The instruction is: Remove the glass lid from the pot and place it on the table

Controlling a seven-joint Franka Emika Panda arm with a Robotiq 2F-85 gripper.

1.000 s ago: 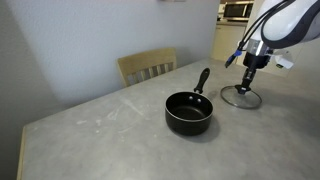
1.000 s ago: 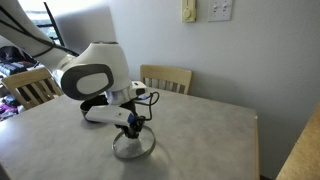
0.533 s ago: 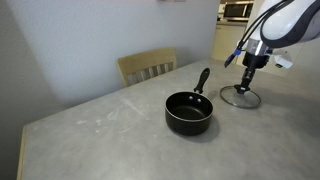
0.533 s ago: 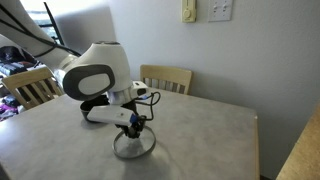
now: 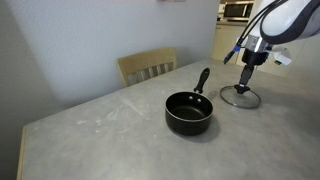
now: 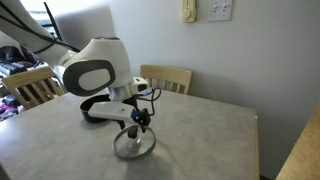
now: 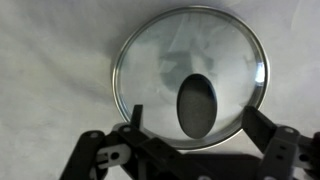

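Glass lid (image 5: 241, 97): laid flat on tabletop (image 5: 100, 145), beside the uncovered pot (image 5: 189, 112). Hand (image 5: 249, 70): held above lid, spread apart, nothing gripped. Placement is judged done; only withdrawal is left.

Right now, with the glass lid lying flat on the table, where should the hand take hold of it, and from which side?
The black knob, from straight above. The glass lid lies flat on the table, so its thin rim offers no edge to pinch, while the knob stands up at its centre, below the open hand.
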